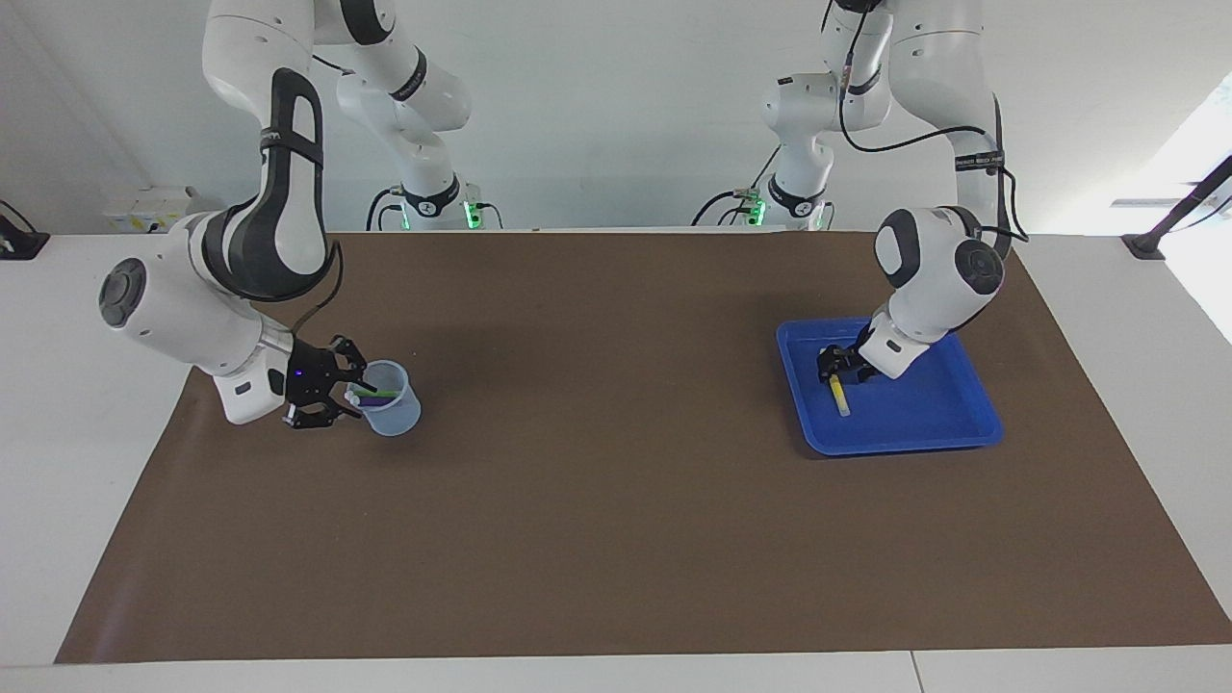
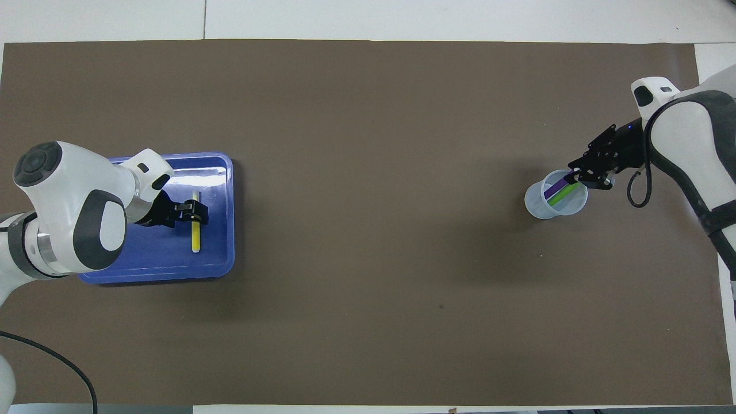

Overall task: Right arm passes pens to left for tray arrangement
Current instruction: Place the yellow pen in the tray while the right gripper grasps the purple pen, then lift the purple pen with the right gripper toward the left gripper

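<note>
Two pens, purple (image 2: pixel 555 186) and green (image 2: pixel 556 198), stand in the translucent cup (image 2: pixel 546 208); the right gripper (image 2: pixel 577 175) is closing on the purple one's cap. Yellow pen (image 2: pixel 196 229) lies in the blue tray (image 2: pixel 221 265), just beside the spread left gripper (image 2: pixel 192 210).

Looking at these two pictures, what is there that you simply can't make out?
- Both views: whether the right gripper at the cup grips a pen; too small.
- Overhead view: part of the blue tray, covered by the left arm.
- Both views: the lower ends of the purple pen and green pen, blurred by the cup wall.
</note>
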